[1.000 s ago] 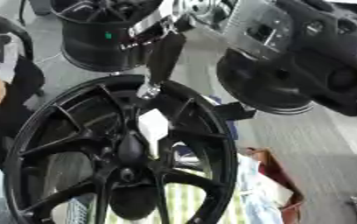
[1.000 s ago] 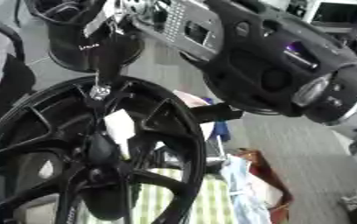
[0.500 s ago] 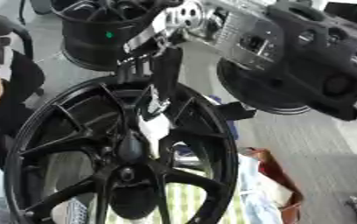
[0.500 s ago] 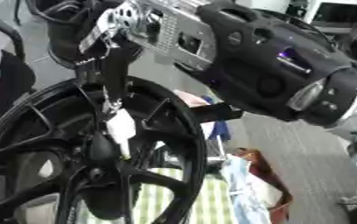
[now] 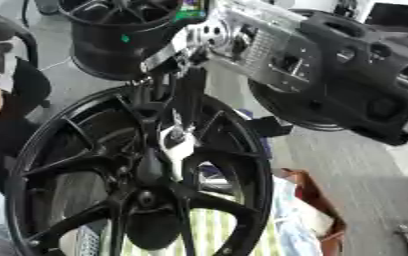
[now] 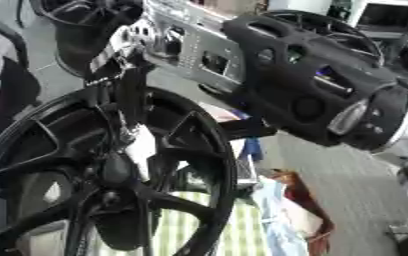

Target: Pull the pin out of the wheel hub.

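Lying flat in the lower left: black multi-spoke wheel hub (image 5: pixel 137 185), filling most of the view. Standing near the hub centre among the spokes: pale, whitish pin (image 5: pixel 177 147), partly hidden by the fingers. Reaching in from the upper right across the rim: right hand (image 5: pixel 177 107), black fingers pointing down and held apart, one fingertip at the pin top, apparently not yet pinching it. Left hand: not showing in either view. Standing behind, at the upper left: second black wheel (image 5: pixel 120 30). Lying beside the hub at the lower right: crumpled cloth (image 5: pixel 299 220), orange and pale blue.
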Motion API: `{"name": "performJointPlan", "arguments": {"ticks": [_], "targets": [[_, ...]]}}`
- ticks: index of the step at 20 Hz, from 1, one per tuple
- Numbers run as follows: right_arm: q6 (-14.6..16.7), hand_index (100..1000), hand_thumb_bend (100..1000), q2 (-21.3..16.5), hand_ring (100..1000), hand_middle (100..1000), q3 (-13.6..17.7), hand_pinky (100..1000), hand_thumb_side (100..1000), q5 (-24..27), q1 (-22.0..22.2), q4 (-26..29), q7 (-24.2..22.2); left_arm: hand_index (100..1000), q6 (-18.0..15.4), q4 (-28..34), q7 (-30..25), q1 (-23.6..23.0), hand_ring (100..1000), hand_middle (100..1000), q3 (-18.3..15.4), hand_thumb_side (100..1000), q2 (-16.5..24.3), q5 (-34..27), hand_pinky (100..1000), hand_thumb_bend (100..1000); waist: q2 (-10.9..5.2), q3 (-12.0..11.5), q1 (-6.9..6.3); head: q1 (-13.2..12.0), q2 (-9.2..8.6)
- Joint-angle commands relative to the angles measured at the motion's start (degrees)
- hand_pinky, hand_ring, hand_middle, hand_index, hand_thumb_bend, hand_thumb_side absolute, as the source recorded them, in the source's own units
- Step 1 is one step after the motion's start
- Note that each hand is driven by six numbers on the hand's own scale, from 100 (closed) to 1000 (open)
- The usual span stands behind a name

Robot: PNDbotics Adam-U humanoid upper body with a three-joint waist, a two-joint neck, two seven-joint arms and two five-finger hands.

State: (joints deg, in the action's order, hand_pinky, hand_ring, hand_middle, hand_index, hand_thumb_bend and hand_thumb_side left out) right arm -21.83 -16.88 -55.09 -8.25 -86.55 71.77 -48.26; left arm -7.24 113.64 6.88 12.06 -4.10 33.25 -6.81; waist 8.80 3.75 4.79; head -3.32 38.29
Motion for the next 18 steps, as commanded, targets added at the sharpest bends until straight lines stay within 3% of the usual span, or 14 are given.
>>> {"name": "performJointPlan", "arguments": {"ticks": [1,18], "targets": [[-4.3,871,487,-2.2,880,837,0.7,852,115,0.0,-0.3,0.4,-3.7,797,0.0,1.0,-0.1,0.4,799,702,-0.3,519,1.8,0.0,820,252,-0.99,0.0,-0.33,0.0,-0.03],[1.5,874,504,-2.3,893,862,2.4,858,100,-2.2,3.7,-5.5,-3.7,796,0.0,1.0,0.1,0.3,799,703,-0.6,529,0.9,0.0,819,240,0.04,-0.5,-0.73,0.7,-1.03]]}}
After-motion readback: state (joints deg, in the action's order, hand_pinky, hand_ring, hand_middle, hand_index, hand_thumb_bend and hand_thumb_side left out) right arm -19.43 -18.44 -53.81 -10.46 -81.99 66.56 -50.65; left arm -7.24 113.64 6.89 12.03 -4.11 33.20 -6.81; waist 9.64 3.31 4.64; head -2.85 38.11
